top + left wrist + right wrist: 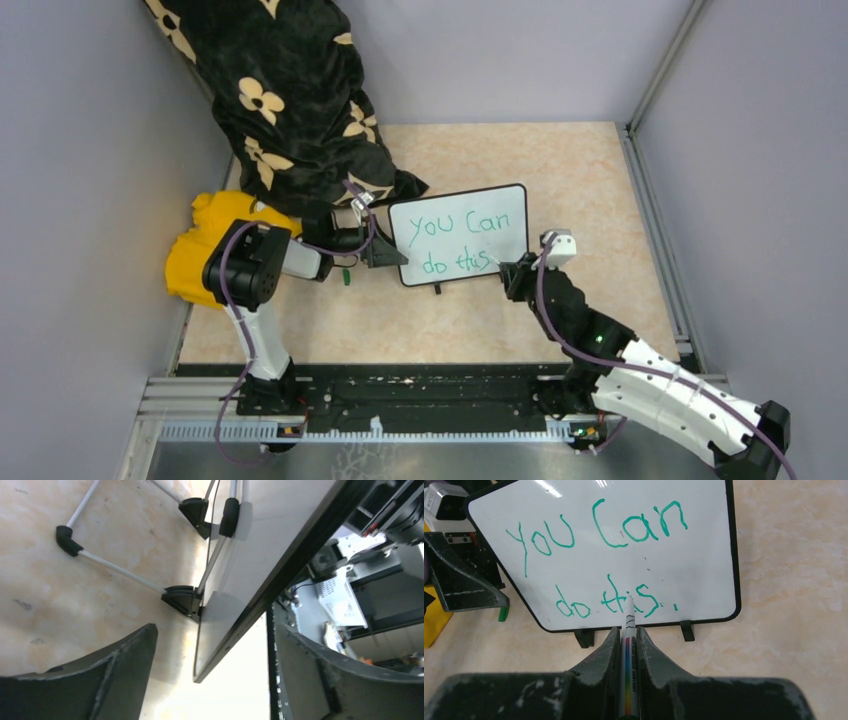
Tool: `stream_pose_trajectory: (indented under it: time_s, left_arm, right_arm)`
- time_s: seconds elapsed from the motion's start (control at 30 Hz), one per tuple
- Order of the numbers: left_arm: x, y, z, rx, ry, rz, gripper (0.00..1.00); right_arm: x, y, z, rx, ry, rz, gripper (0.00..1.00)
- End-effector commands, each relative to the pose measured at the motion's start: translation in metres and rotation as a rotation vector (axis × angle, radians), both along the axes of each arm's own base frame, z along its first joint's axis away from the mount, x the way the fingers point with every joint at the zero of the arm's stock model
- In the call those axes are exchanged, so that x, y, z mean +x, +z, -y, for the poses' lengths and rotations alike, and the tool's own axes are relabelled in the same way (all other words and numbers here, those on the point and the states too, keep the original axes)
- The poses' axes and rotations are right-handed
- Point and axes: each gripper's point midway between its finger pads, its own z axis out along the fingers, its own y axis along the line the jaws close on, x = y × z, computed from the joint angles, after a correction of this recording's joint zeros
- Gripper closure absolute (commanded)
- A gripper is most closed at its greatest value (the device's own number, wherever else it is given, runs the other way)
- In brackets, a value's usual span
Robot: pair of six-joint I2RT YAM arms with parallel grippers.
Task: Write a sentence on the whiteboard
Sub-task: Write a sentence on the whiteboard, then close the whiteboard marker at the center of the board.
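The whiteboard (pixel 460 235), lettered in green with the sentence (pixel 599 565) "you can do this", is stood upright on the tabletop (pixel 600 180), its left edge flanked by the spread-apart left gripper (pixel 385 252), while a marker (pixel 629 655) is clamped in the right gripper (pixel 626 632), its tip at "this".

The left arm (pixel 262 338) and right arm (pixel 665 390) — white shells, black joints — trailed purple cables (pixel 541 298); dark tool fingers (pixel 596 667) looked scuffed.
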Motion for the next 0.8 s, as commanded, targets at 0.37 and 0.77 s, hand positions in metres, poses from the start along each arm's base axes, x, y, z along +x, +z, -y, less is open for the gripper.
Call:
stream_pose_trajectory:
  time_s: [0.37,0.77]
  left_arm:
    - [0.025,0.063,-0.049,0.139,0.367,0.092,0.01]
    - [0.051,0.103,-0.139,0.310,1.057,-0.033,0.01]
  right_arm:
    - [-0.013,0.065,-0.017,0.089,0.152,0.094,1.00]
    - [-0.024,0.089,-0.011,0.086,0.198,0.148,1.00]
